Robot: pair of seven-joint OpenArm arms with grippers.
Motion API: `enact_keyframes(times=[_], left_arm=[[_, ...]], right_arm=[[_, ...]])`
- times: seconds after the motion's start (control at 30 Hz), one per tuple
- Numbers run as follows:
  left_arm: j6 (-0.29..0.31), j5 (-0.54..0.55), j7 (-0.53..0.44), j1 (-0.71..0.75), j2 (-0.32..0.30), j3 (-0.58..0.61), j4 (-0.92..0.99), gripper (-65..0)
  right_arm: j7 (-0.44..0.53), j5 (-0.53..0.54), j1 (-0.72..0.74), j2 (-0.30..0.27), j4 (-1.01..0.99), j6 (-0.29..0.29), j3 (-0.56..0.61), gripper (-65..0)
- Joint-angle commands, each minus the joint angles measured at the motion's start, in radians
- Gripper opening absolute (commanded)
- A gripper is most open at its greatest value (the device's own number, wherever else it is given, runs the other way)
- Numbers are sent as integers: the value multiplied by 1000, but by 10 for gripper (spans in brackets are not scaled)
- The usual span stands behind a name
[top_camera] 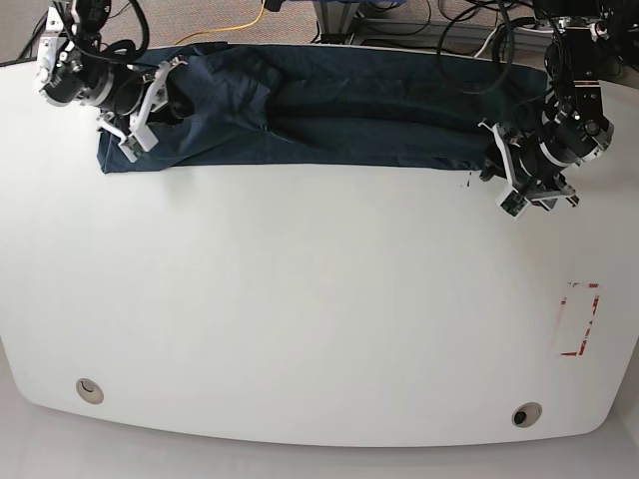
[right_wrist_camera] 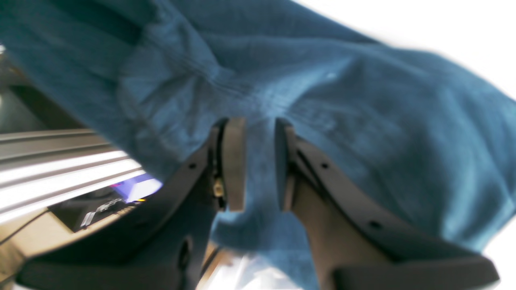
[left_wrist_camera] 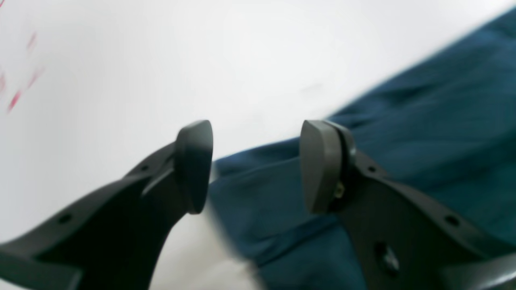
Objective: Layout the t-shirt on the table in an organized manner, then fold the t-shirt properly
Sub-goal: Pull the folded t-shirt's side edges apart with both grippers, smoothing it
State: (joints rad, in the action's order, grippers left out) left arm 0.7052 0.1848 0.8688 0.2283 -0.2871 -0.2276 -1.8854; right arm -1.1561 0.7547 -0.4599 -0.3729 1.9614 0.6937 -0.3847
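The dark navy t-shirt [top_camera: 300,110] lies stretched in a long wrinkled band along the far edge of the white table [top_camera: 319,299]. At its left end my right gripper [top_camera: 148,112] is shut on a fold of the fabric. The right wrist view shows that cloth [right_wrist_camera: 322,100] pinched between the two pads of the gripper [right_wrist_camera: 258,161] and hanging below them. At the shirt's right end my left gripper [top_camera: 501,176] stands open. In the left wrist view its jaws [left_wrist_camera: 258,165] are wide apart over a corner of the t-shirt [left_wrist_camera: 423,133], with no fabric pinched.
A red tape rectangle [top_camera: 579,319] marks the table's right side, with blurred red marks [left_wrist_camera: 16,96] in the left wrist view. Two round grommet holes [top_camera: 90,389] [top_camera: 526,414] sit near the front edge. Cables and a metal frame [top_camera: 399,25] lie behind the table.
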Motion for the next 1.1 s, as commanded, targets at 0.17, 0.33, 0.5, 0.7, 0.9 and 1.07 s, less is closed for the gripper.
enact_keyframes(times=[0.17, 0.33, 0.5, 0.7, 0.9, 1.07], left_arm=[[-7, 28, -12, 55, 18, -97, -52, -325], [-7, 130, -10, 79, 18, -183, -47, -325], [-7, 155, 22, 75, 16, -204, -12, -322], [-7, 160, 97, 69, 16, -224, 14, -324], [-7, 175, 174, 73, 22, -310, 40, -322], [-7, 230, 218, 121, 18, -342, 50, -324]], right_arm=[[37, -211, 11, 140, -12, 4, -7, -534], [129, -297, 11, 157, -87, 4, 49, -534], [219, -334, 25, 157, -195, 4, 69, -534], [273, -369, 83, 144, -350, 4, 69, -534], [316, -373, 103, 131, -405, 4, 69, -534], [318, -375, 103, 131, -400, 4, 69, -534]])
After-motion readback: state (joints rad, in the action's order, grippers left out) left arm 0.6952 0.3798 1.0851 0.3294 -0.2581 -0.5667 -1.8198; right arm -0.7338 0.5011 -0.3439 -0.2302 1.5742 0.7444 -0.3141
